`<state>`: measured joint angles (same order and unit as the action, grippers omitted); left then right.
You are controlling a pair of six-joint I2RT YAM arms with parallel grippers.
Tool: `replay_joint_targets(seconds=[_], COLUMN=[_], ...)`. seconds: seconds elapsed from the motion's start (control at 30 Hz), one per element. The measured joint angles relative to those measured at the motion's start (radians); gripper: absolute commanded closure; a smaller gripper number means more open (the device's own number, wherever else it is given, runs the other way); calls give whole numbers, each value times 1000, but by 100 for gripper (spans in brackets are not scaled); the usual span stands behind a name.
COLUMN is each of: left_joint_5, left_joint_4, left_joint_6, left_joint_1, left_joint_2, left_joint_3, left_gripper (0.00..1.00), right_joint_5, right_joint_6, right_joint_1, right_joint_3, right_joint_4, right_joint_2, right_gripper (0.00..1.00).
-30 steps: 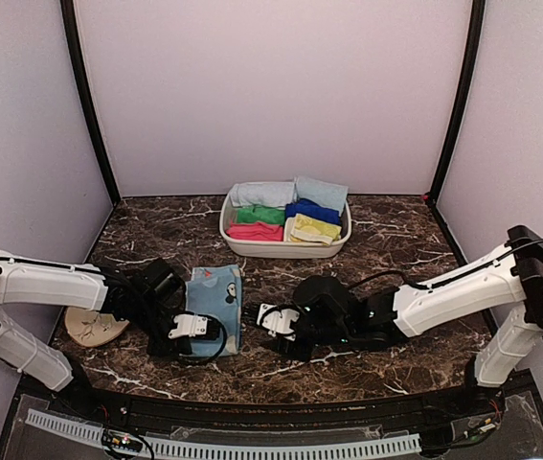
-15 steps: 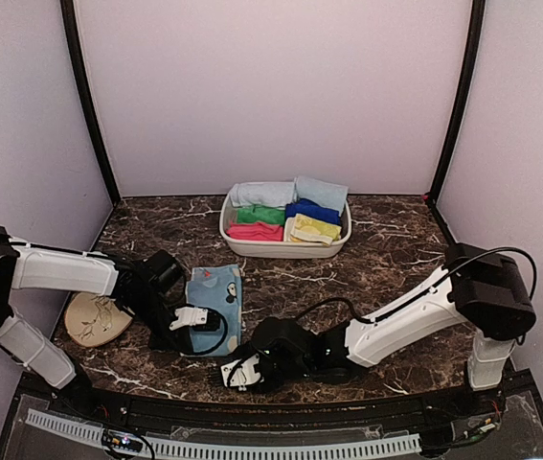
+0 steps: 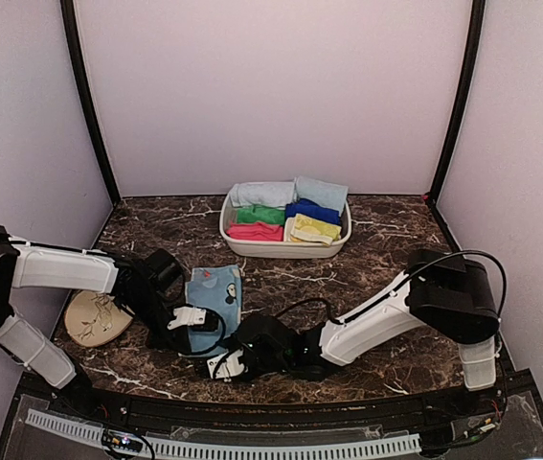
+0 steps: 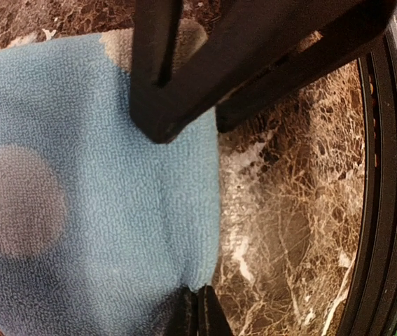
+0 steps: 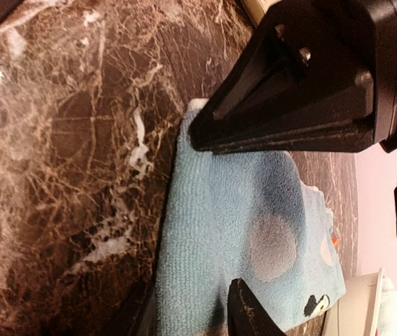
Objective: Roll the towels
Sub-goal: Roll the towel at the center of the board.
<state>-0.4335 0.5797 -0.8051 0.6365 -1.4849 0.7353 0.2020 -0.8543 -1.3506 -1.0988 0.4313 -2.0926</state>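
Spotted towel (image 3: 215, 290) lies flat and open on the dark worktop (image 3: 395, 251), near the front edge. It is not rolled yet.

Far to the left sits a round plate (image 3: 92, 319), out of the way. Next comes the left claw (image 3: 192, 320). Its fingers are shut tight and press down on the towel's near left corner. I think that is to stop the cloth from sliding. I cannot tell if any cloth is pinched between them.

A bit to the right, the right claw (image 3: 224, 363) lies low at the towel's near edge. Its fingers are apart, with the edge of the cloth in the gap, ready to nip it. That edge is likely where the roll will start.

Farther back and to the right, a white basket (image 3: 285, 248) holds rolled towels of many colours. This one probably goes there when it is done.
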Motion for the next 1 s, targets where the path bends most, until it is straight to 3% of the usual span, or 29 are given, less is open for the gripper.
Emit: replay_joint_targets(seconds=[0.07, 0.17, 0.27, 0.4, 0.57, 0.77, 1.0], left_joint_5=[0, -13, -36, -62, -84, -111, -158], left_joint_4=[2, 11, 19, -1, -2, 21, 33], left_joint_6=[-3, -13, -21, -37, -78, -113, -117], left_joint_1=[-3, -23, -81, -158, -170, -170, -145], left_joint_2=[0, 1, 28, 146, 311, 329, 331], left_joint_3=[0, 2, 2, -18, -78, -85, -84], left_gripper=[80, 50, 39, 37, 39, 40, 39], right_joint_5=[-9, -38, -73, -120, -240, -552, -857], right_joint_6=[10, 49, 97, 187, 346, 598, 865], right_joint_1=[10, 28, 41, 54, 86, 183, 286], right_joint_3=[-16, -28, -39, -51, -85, -220, -339], right_joint_4=[-23, -68, -104, -134, -222, -410, -520], right_joint_2=[-8, -10, -10, -7, 4, -20, -122], right_gripper=[80, 98, 100, 100, 100, 100, 100])
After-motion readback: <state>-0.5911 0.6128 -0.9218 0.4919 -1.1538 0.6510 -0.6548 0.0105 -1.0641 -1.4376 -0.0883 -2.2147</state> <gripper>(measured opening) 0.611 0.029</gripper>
